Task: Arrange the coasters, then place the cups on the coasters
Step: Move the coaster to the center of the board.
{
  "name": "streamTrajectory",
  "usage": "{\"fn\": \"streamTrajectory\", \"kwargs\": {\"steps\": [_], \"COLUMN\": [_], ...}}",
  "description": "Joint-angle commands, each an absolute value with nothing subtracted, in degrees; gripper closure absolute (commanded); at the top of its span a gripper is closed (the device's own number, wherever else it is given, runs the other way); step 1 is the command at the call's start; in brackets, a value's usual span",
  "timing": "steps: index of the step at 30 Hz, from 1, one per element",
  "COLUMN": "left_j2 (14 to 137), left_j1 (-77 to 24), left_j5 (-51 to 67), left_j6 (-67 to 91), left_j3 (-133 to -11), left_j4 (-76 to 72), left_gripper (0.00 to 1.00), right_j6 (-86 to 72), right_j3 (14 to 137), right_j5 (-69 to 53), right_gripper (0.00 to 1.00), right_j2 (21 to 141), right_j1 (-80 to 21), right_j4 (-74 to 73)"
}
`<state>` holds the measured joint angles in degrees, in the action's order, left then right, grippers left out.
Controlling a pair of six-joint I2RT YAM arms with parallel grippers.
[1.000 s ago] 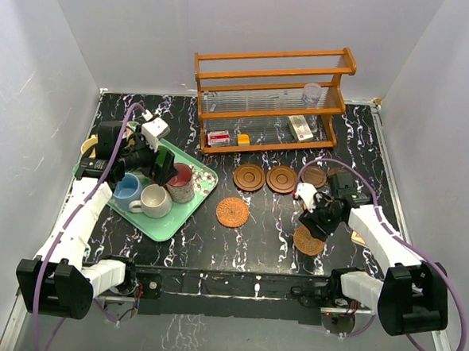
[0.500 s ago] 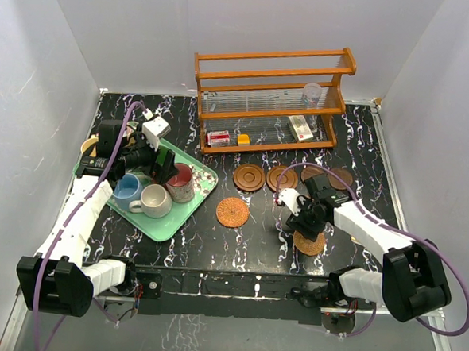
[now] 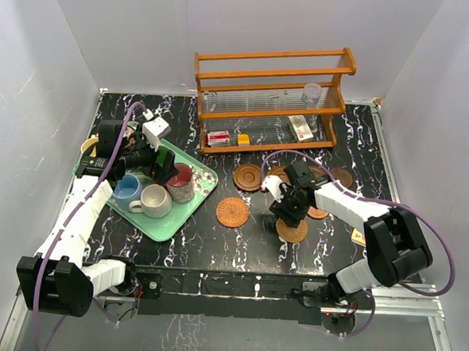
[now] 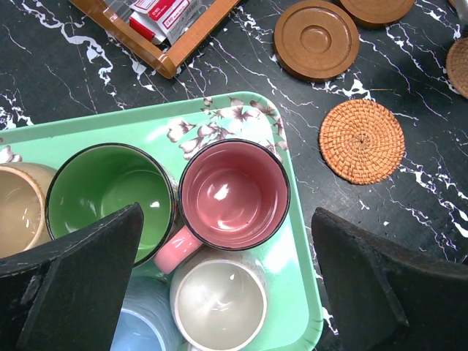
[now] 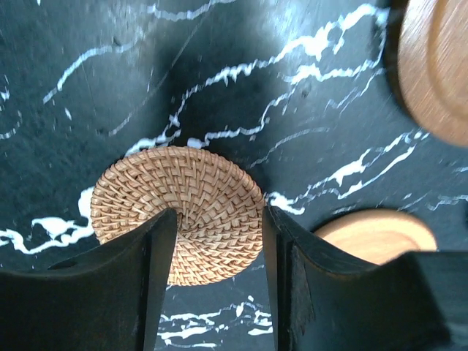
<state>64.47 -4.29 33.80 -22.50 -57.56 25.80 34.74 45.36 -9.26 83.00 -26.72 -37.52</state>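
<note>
My right gripper (image 3: pixel 288 214) stands open over a woven coaster (image 3: pixel 292 231) that lies flat on the black marbled table. In the right wrist view the left fingertip (image 5: pixel 157 234) rests on top of that woven coaster (image 5: pixel 197 190) and the right one stands at its edge. A second woven coaster (image 3: pixel 232 212) lies to its left. Dark wood coasters (image 3: pixel 249 176) sit behind them. My left gripper (image 4: pixel 230 292) hangs wide open above the green tray (image 4: pixel 300 270), over the pink cup (image 4: pixel 234 194) and the cream cup (image 4: pixel 219 303). The green cup (image 4: pixel 110 194) and the light blue cup (image 4: pixel 139 329) stand beside them.
A wooden rack (image 3: pixel 271 98) at the back holds a glass tumbler (image 3: pixel 311 93) and small boxes. A smooth orange-brown coaster (image 5: pixel 376 230) lies just right of my right fingers. White walls close in the table on three sides.
My right gripper has moved left and a little back, and the woven coaster under it has slid along with it. Its jaws have narrowed slightly. The left arm has not moved.
</note>
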Motion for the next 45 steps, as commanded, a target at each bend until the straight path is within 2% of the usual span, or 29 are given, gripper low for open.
{"fn": "streamTrajectory", "kwargs": {"steps": [1,13,21,38,45], "left_j2": [63.1,62.0,61.3,61.2,61.0], "left_j1": [-4.0,-3.8,-3.4,-3.1,-3.1], "left_j5": [34.6,34.4,34.5,35.2,35.2], "left_j6": [-23.6,-24.2,-24.3,-24.3,-24.4], "left_j3": [-58.0,-56.7,-56.0,-55.4,-55.1], "left_j4": [26.1,25.8,25.6,25.1,25.2], "left_gripper": [0.01,0.01,0.01,0.01,0.01], "right_j6": [31.9,30.1,31.8,33.6,34.3], "right_j3": [47.8,53.8,54.1,52.5,51.6], "right_j5": [-11.1,-5.9,-4.0,-12.6,-11.2], "right_gripper": [0.53,0.54,0.55,0.54,0.55], "right_j2": [87.8,94.5,94.6,92.7,91.9], "right_j1": [-27.3,-27.3,-25.4,-22.8,-22.8], "right_j4": [-24.6,-23.0,-24.3,-29.1,-29.5]}}
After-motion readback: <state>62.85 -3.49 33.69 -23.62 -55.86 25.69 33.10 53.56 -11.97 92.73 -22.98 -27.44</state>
